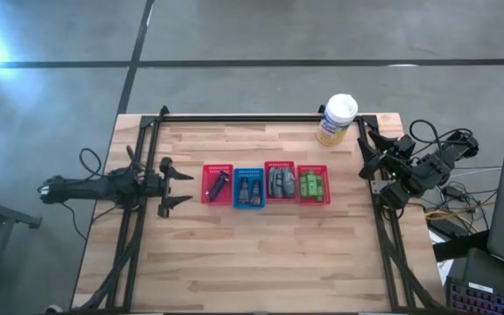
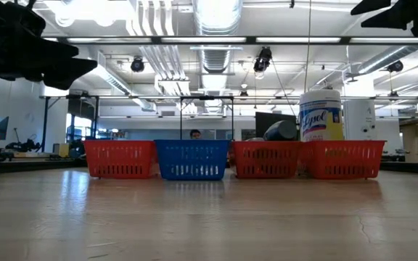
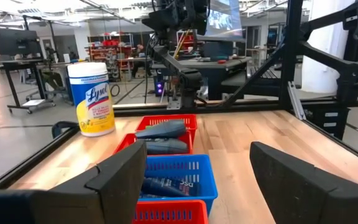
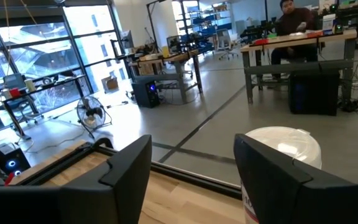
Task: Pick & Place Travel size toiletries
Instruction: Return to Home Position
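- The wooden tabletop [image 1: 261,254] fills the lower middle of the high view, and four mesh baskets sit side by side in a row at its centre
- The far-left red basket [image 1: 205,184] in that row holds the thin dark razors [image 1: 218,185]
- The blue basket [image 1: 235,188] next to it holds the small dark bottles [image 1: 249,190]
- The middle red basket [image 1: 280,164], third from the left, holds the grey oval bottles [image 1: 279,181], piled together; in the left wrist view they lie on top of each other above its rim
- The far-right red basket [image 1: 325,184] holds the green bottles [image 1: 311,185], packed close side by side
- A white-and-yellow canister [image 1: 337,118] stands upright near the upper right corner of the tabletop, apart from the baskets
- The left gripper [image 1: 180,185] sits at centre left of the high view, just left of the basket row and pointing at it; its jaws stand wide and hold nothing
- The right gripper [image 1: 367,153] sits at the right edge of the tabletop, right of the canister and well clear of the baskets; its jaws are spread apart and hold nothing
- In the upper right of the right wrist view, a person [image 4: 291,18] sits at a desk far back in the room
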You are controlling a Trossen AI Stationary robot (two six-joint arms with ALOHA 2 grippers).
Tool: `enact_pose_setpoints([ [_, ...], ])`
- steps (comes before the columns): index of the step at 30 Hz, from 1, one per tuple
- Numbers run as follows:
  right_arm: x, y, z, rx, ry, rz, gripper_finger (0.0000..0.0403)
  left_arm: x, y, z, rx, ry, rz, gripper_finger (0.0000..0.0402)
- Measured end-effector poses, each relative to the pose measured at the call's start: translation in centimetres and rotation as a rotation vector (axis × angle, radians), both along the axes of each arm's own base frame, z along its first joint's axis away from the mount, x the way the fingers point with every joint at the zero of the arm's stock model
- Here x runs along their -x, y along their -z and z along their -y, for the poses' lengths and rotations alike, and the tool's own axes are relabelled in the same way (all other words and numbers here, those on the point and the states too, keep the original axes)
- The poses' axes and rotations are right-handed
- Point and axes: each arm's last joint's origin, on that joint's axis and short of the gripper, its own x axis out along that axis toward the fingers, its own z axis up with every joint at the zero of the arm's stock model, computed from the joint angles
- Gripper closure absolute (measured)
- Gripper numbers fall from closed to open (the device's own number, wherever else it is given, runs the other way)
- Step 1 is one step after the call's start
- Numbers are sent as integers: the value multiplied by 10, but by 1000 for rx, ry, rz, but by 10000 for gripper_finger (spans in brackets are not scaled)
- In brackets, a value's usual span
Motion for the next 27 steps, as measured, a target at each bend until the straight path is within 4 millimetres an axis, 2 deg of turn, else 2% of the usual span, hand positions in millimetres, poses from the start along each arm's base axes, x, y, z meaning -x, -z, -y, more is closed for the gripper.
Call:
enact_pose_setpoints([
  [8, 0, 0, 0, 0, 0, 0, 180, 0, -2, 0, 3, -4, 11, 110],
  [23, 0, 0, 0, 0, 0, 0, 131, 0, -2, 0, 3, -7, 16, 110],
  [27, 0, 0, 0, 54, -1, -70, 119, 0, -2, 0, 3, -6, 17, 110],
])
